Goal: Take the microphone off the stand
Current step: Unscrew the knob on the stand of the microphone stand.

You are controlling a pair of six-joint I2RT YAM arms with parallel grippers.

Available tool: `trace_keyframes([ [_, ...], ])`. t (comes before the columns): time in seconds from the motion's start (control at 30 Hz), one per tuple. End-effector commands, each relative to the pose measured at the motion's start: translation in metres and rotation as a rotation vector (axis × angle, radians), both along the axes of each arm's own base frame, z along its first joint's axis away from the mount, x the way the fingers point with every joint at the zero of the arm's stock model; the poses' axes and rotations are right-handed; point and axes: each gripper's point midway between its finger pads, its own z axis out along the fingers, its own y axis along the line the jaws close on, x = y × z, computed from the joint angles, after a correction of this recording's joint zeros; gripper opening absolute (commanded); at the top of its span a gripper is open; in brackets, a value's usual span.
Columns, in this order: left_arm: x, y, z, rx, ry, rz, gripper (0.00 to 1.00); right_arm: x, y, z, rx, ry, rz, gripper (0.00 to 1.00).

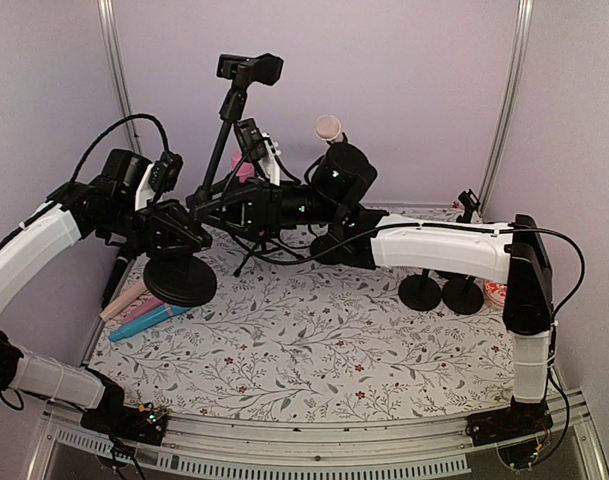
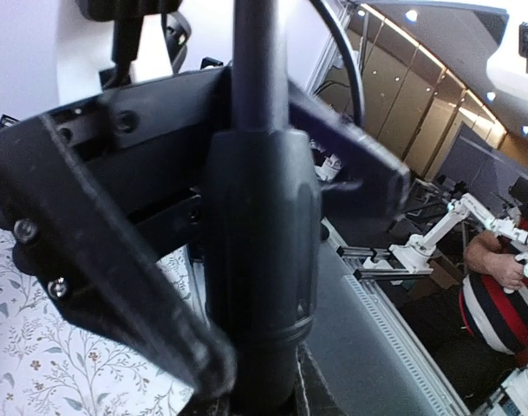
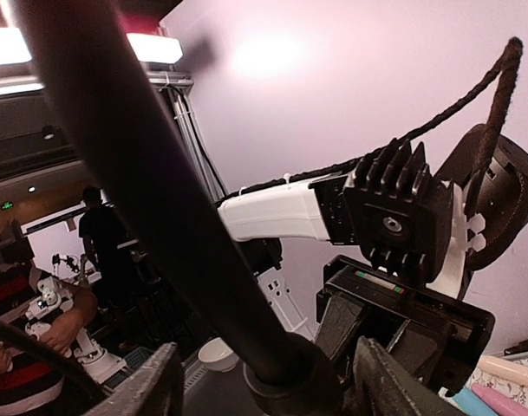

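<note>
Jaws, left: left gripper [image 2: 257, 260] is clenched hard on the fat collar of the stand [image 1: 224, 130], just above its round base [image 1: 179, 283].
Jaws, right: right gripper [image 3: 272, 390] is spread, its fingers [image 3: 142, 390] straddling the same pole higher up, with a gap on one side.
Mic spot: pretty sure the empty microphone [image 1: 250, 68] clip is the black piece across the top of the stand, up by the back wall.
Table stuff: pink mic [image 1: 129, 298] and blue mic [image 1: 149, 320] lie at the left edge of the floral cloth [image 1: 334, 340].
</note>
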Motion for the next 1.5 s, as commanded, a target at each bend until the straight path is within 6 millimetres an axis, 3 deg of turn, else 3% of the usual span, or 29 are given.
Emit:
trace_keyframes([
  [0.0,0.012,-0.002,0.008,-0.021,-0.15,0.04,0.0,0.013,-0.014,0.032,-0.01,0.072,-0.221,0.85],
  [0.1,0.022,-0.003,0.006,0.014,-0.192,0.089,0.0,0.057,-0.014,0.01,-0.119,0.153,-0.499,0.87],
  [0.2,0.037,-0.005,0.0,0.072,-0.239,0.167,0.0,0.076,-0.023,-0.013,-0.214,0.194,-0.679,0.85],
  [0.37,0.054,-0.006,-0.006,0.123,-0.26,0.247,0.0,0.08,-0.023,-0.024,-0.306,0.168,-0.837,0.8],
  [0.63,0.076,-0.006,-0.008,0.172,-0.264,0.356,0.0,0.083,-0.006,-0.023,-0.313,0.186,-0.846,0.65],
  [0.8,0.085,-0.003,-0.011,0.21,-0.284,0.424,0.0,0.088,0.001,-0.013,-0.286,0.205,-0.856,0.48],
  [1.07,0.106,0.005,-0.029,0.285,-0.265,0.581,0.0,0.092,0.004,0.004,-0.248,0.216,-0.867,0.0],
  [1.2,0.096,0.003,-0.012,0.238,-0.263,0.559,0.0,0.086,0.006,0.009,-0.24,0.195,-0.834,0.0],
  [1.33,0.065,-0.007,0.005,0.163,-0.217,0.408,0.0,0.062,0.007,0.026,-0.18,0.128,-0.71,0.0],
  [1.47,0.034,-0.014,0.008,0.088,-0.129,0.244,0.0,0.034,0.005,0.042,-0.116,0.064,-0.56,0.0],
])
